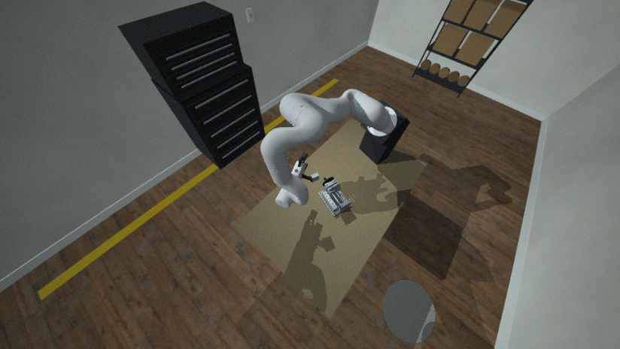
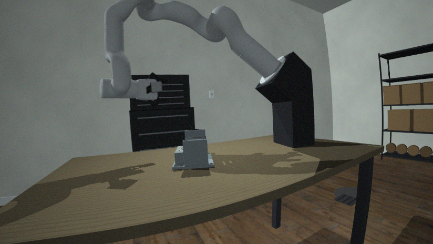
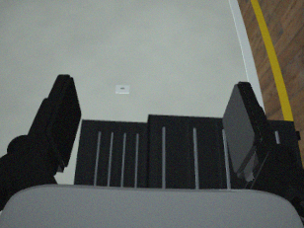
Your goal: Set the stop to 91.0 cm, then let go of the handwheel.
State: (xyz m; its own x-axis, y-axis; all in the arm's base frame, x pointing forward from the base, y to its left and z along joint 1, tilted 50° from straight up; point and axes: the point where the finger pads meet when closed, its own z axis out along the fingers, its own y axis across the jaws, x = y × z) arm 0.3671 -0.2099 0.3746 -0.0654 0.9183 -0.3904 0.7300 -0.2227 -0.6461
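A small grey metal device sits on the wooden table. Its black handwheel shows at one end in the top view and is hidden behind the device in the exterior view. The stop cannot be told apart clearly, and its scale is too small to read. My gripper is open and empty. It hangs above the table, higher than the device and off to its handwheel side, touching nothing. Neither device nor handwheel shows in the wrist view.
The arm's black pedestal stands at one end of the table. A black drawer cabinet stands by the wall, beyond the table. A shelf rack holding boxes stands farther off.
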